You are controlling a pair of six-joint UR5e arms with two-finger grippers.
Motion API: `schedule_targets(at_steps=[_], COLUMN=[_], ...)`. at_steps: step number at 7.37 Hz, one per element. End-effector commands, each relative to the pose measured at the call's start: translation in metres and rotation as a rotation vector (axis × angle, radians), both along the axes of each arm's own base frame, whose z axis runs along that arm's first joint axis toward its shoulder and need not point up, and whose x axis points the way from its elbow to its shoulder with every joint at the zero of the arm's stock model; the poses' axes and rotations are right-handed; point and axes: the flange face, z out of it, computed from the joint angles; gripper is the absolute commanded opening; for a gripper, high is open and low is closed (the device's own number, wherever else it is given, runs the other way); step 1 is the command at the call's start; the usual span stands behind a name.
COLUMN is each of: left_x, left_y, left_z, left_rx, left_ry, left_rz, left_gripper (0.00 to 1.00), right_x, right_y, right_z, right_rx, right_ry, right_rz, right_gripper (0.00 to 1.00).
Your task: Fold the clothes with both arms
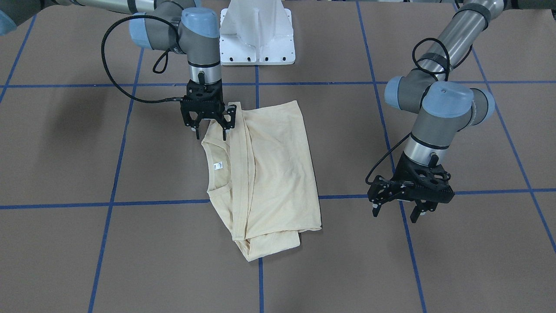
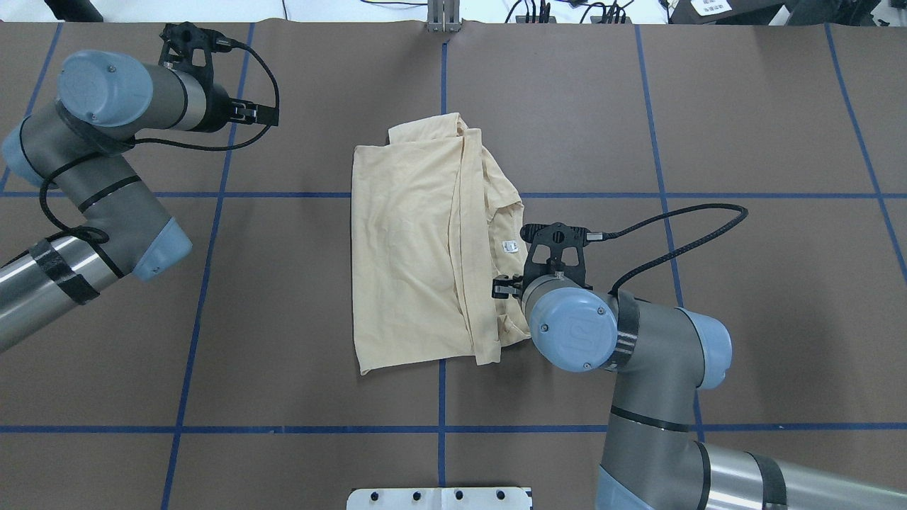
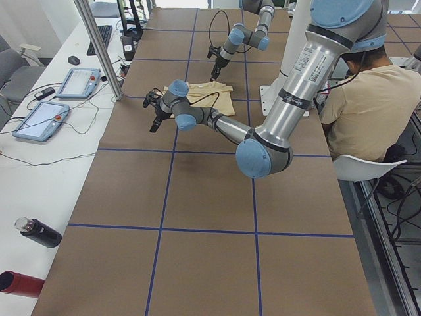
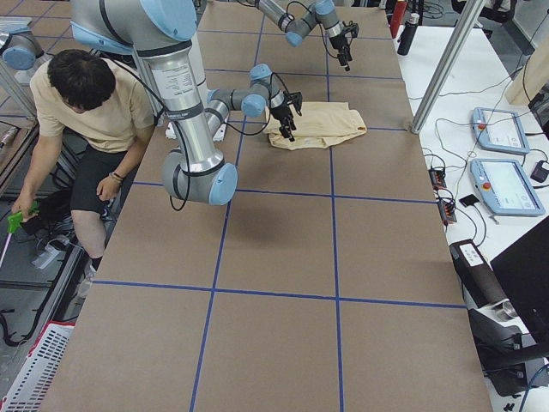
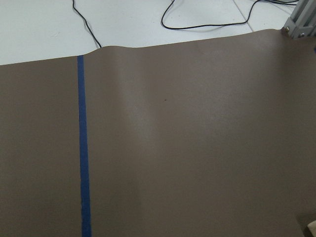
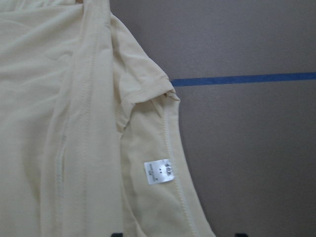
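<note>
A folded pale cream-yellow knit shirt (image 1: 273, 169) lies flat at the middle of the brown, blue-taped table (image 1: 65, 152), the black 2-finger right gripper (image 1: 210, 126) spread and empty over its corner near the neckline, while the black left gripper (image 1: 396, 212), likewise spread and empty, hangs well apart from it.

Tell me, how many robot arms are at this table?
2. The left arm hovers over the table, apart from the shirt; the right arm reaches over its neck edge.

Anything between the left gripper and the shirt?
Nothing visible. Only bare brown table lies between the open left black two-finger gripper and the nearest edge of the folded pale cream-yellow knit shirt.
</note>
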Motion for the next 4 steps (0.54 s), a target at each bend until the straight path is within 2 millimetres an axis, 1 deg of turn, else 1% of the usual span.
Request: schedule_targets(at_steps=[1,2,3,4], left_x=[0.001,0.001,0.003,0.005], left_y=[0.001,0.0,0.002,0.003], left_z=[0.0,0.0,0.0,0.001], left_rx=[0.001,0.001,0.001,0.0], left_ry=[0.003,0.002,0.004,0.003], left_rz=[0.002,0.0,0.004,0.007], left_gripper=[1.0,1.0,1.0,1.0], right_x=[-0.069,-0.089,-0.093,-0.093], right_y=[-0.034,-0.042,-0.044,-0.043], right_z=[-0.052,-0.05,-0.04,-0.036], right_rx=[-0.03,-0.044,-0.051,-0.077], right_ry=[0.047,0.079,0.111,0.152], right_rz=[-0.004,-0.005,-0.017,-0.051], right_gripper=[1.0,1.0,1.0,1.0])
